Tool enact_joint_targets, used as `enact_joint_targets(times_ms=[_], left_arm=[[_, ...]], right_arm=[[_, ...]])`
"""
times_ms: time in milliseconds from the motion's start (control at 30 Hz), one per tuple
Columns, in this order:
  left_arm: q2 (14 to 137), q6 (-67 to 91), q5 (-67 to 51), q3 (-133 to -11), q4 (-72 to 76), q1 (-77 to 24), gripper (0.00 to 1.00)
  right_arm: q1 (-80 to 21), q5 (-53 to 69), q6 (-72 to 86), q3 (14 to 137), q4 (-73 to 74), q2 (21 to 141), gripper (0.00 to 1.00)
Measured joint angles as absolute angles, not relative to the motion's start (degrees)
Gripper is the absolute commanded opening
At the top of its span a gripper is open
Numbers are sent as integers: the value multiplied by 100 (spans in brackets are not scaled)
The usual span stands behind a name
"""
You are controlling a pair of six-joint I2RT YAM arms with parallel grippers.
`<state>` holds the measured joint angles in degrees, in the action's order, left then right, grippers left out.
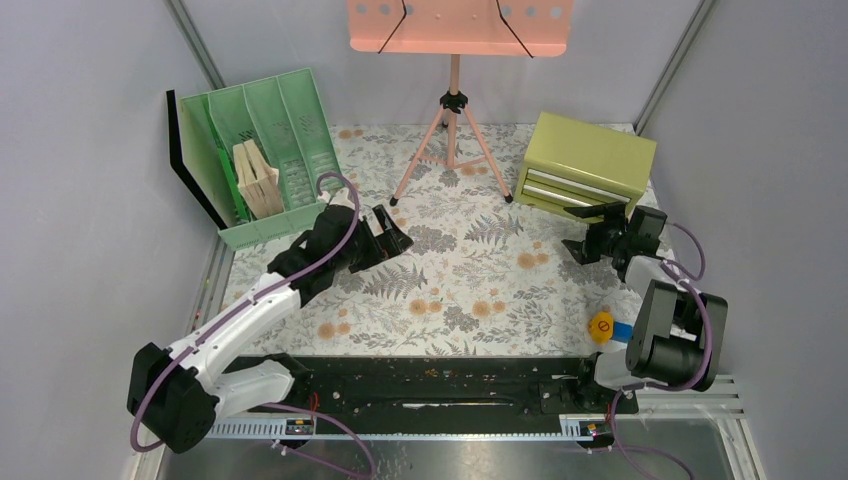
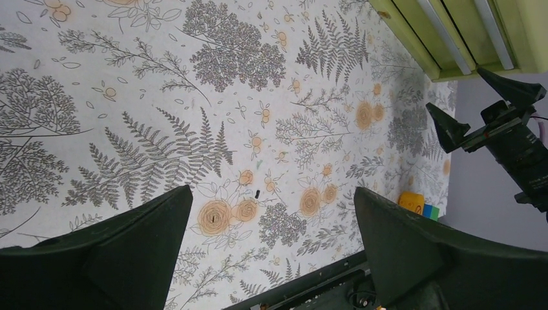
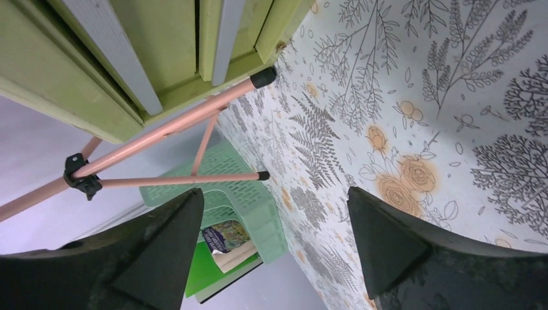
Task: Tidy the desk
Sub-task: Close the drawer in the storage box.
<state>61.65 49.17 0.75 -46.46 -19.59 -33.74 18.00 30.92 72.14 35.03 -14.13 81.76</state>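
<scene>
Now my left fingers [image 2: 271,245] stand wide over the surface [image 1: 470,270], holding nothing; my right fingers [image 3: 271,239] gape empty before the green drawer chest [image 1: 588,160] at the far right corner.

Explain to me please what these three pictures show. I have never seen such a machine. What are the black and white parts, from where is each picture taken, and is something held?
The machine is two robot arms bolted at the near edge of a desk with a flower and fern print. One picture looks down from above and behind the arms; the other two come from small cameras on the wrists, so you see each arm's own two black fingers at the bottom.

The left gripper and the right gripper both stand open, and neither holds anything.

On the desk stand a green file organizer with books in it, a pink music stand on three legs, and a yellow-green drawer box. A small yellow and blue object lies near the right arm; what it is I cannot tell.
</scene>
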Motion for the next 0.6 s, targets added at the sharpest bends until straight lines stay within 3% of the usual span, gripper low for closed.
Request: enact_joint_targets(times_ms=[167, 600], left_arm=[[6243, 5107, -340, -4412, -1647, -3142, 99], [6412, 5137, -1111, -4141, -1358, -2453, 99]], right_arm=[[1800, 3098, 6884, 3544, -982, 7981, 99], [1855, 2939, 5387, 3868, 436, 7553, 100]])
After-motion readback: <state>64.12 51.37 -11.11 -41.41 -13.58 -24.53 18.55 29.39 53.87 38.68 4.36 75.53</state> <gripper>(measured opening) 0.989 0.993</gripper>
